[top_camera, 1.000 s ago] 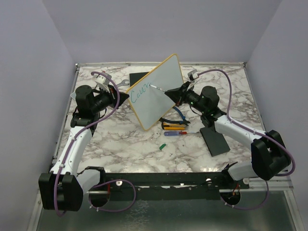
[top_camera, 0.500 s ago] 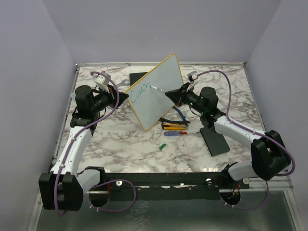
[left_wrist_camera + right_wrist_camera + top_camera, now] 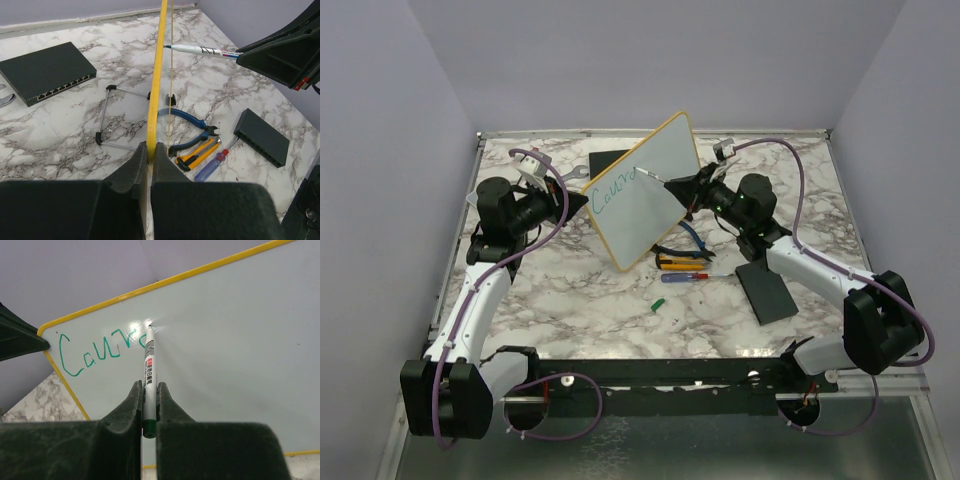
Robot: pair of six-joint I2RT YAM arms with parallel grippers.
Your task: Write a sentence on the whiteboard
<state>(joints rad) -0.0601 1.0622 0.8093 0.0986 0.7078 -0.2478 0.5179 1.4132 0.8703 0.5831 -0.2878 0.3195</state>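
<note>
On the left, the left gripper [image 3: 150,150] is closed tightly on the yellow edge of the large flat white whiteboard with a thin yellow rim [image 3: 655,215]. The board stands upright and tilted over the middle of the grey-veined marble table [image 3: 570,300]. Teal cursive handwriting [image 3: 95,352], reading about "Cour", sits near the board's upper left corner. Just right of the last letter, the tip of a slim white marker pen [image 3: 149,362] touches the board surface. The right gripper [image 3: 148,386] is clamped narrowly around this pen's lower barrel.
</note>
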